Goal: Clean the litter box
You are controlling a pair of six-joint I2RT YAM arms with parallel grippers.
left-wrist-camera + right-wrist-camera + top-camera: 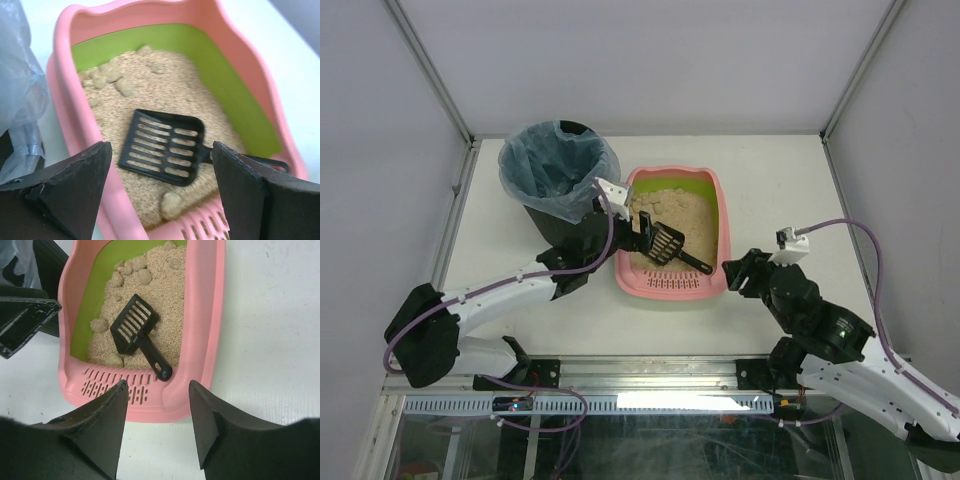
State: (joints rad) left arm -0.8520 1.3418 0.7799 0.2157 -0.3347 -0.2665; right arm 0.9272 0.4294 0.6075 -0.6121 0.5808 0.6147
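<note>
- The arm bases are seen along the bottom edge of the overhead frame, bolted behind a metal rail (650, 375), with a purple cable (860, 240) looped above the right arm at lower right.
- The right gripper (740, 270) is shown right of centre, high over the white table (770, 180), just beside the near right corner of the litter box (720, 195). Its claw is spread apart and nothing is gripped.
- The pink litter box is set at the centre of the overhead frame. Its slotted ledge (110, 382) is turned toward the arms, and tan litter is held inside the lime-green rim.
- A small black slotted scoop (135, 327) is laid on the litter. Its handle end is rested on the near ledge and its head is pointed away from the arms.
- Several pale clumps (143, 276) are gathered at the far end of the litter, with two more beside the scoop head.
- The left gripper (642, 232) is stretched over the left wall of the box, level with the scoop head. Its fingers are parted and left empty.
- A black round bin (555, 228), lined with a blue plastic bag (555, 160), is stood at upper left, just beside the box and partly hidden by the left arm.
</note>
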